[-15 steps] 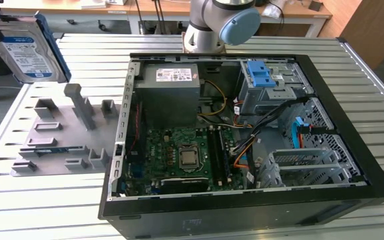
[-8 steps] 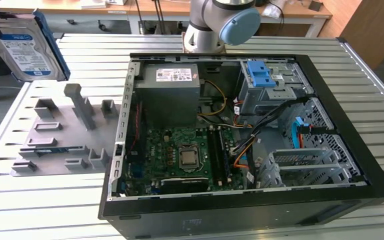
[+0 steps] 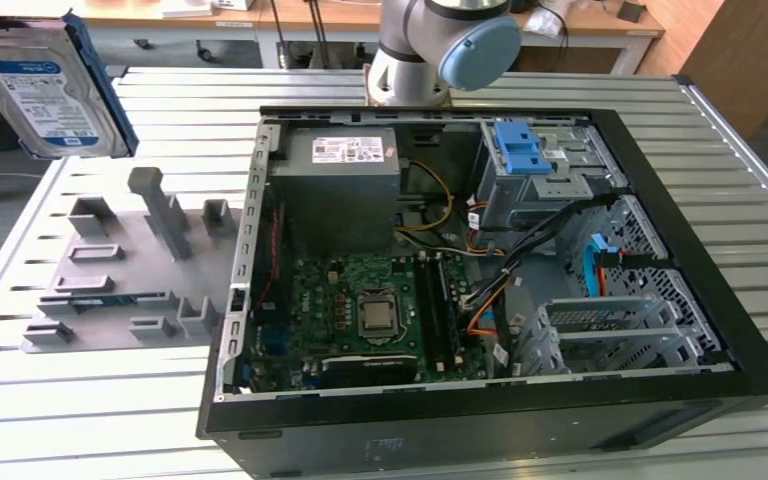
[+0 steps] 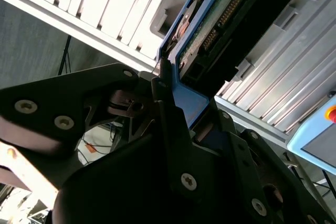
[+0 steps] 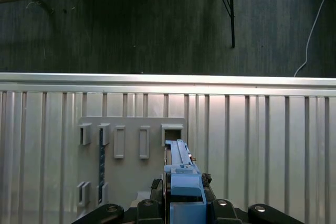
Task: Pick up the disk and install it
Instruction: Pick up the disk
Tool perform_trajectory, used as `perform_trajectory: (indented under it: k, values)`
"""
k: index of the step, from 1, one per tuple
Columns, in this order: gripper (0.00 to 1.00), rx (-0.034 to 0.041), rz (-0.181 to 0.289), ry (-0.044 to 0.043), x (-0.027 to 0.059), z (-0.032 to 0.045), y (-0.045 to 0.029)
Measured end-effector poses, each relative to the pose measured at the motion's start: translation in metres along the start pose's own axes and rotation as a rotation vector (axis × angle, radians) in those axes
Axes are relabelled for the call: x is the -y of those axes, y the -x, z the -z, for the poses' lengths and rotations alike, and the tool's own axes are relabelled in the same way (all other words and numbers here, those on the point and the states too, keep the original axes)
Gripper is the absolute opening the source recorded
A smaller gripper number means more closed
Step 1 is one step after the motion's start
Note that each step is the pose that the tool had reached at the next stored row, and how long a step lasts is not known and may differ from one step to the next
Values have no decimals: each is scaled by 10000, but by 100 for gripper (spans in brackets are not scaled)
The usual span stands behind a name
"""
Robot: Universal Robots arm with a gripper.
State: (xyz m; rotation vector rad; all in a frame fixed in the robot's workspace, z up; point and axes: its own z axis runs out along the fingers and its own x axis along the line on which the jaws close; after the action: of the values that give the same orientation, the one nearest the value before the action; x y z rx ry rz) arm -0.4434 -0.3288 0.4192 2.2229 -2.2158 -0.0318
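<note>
Up close in the second wrist view, the gripper has its black fingers clamped on the blue carrier frame of the disk. The disk's green circuit board faces the camera. In the first wrist view the disk is seen edge-on and reaches out from the gripper, clear of any surface. Beyond it a grey fixture plate with raised holders lies flat on the slatted metal counter. In the exterior view the disk hangs upright in the air by the counter's far corner on the exterior view's left, with its white-and-blue label turned to the camera. The fixture plate sits below it along that same side edge of the counter. Just beside the plate, toward the exterior view's right, an open black computer case lies on its side. Inside it are a green motherboard, a grey power-supply box and a metal cage with a blue latch. The arm rises at the counter's far edge.
</note>
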Motion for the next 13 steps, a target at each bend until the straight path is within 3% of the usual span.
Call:
perform_trajectory:
  k: [13]
  values:
    - [36,0,0,0,-2,127,2]
